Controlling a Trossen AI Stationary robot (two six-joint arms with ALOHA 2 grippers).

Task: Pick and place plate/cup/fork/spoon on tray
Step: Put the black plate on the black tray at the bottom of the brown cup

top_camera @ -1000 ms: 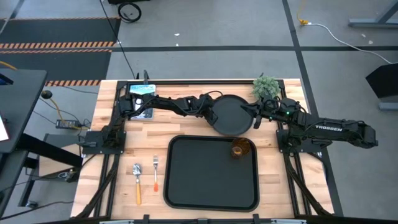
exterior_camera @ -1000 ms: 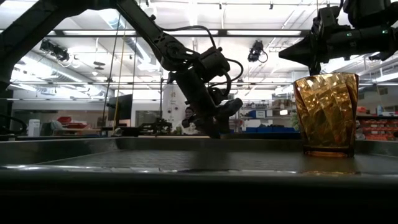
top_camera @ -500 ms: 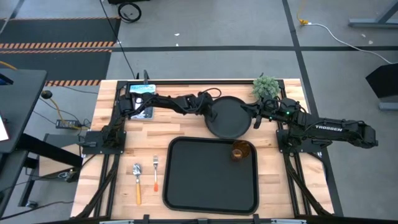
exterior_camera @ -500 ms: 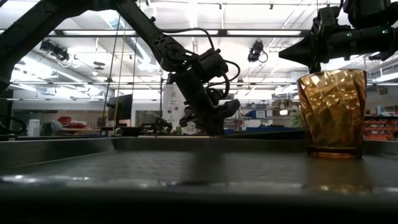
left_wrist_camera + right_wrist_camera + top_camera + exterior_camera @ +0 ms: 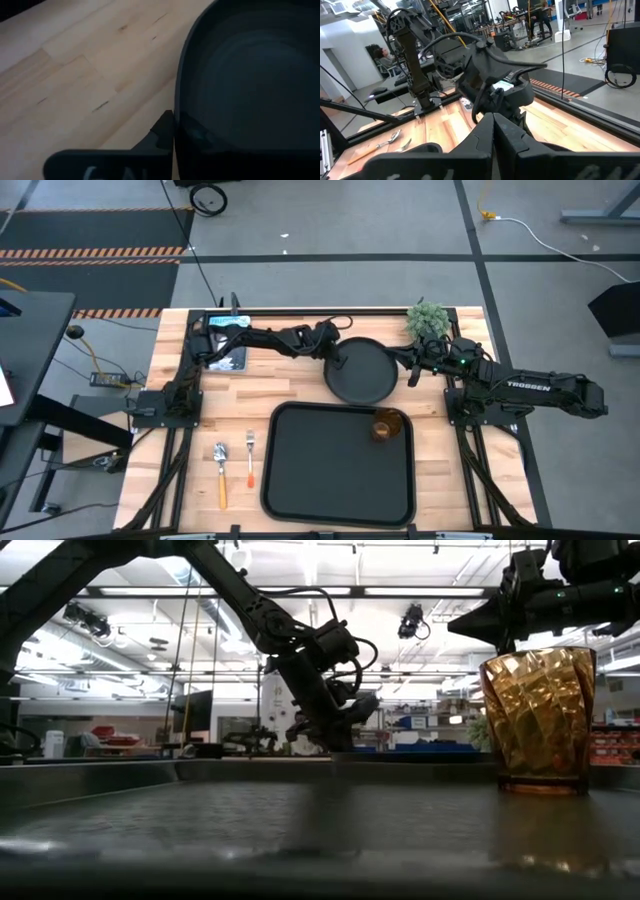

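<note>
The round black plate (image 5: 362, 370) sits on the wood just beyond the tray's far rim. My left gripper (image 5: 336, 361) is shut on the plate's left rim. My right gripper (image 5: 408, 372) is shut and hovers high above the table. The black tray (image 5: 300, 470) lies at the table's near middle, with the amber cup (image 5: 386, 425) standing upright in its far right corner. The cup (image 5: 538, 720) fills the right of the low view. Left of the tray, the fork (image 5: 250, 458) and the spoon (image 5: 221, 472) lie flat on the wood. My left gripper pinches the plate's raised rim (image 5: 178, 107) on its left side. One finger (image 5: 161, 131) is outside the rim; the other, inside the plate, barely shows. The fingers come from the table's left, slanting down. Whether the plate is clear of the wood, I cannot tell.
A small green plant (image 5: 427, 319) stands at the far right, behind my right arm. A blue-topped device (image 5: 226, 326) sits at the far left by the left arm's base. Bare wood lies left of the plate and around the cutlery.
My left gripper has shut on the plate's left rim and drawn back toward the table's left. The plate has gone with it, leftward and away from my right gripper. The tray with the cup has shifted slightly toward the near edge.
</note>
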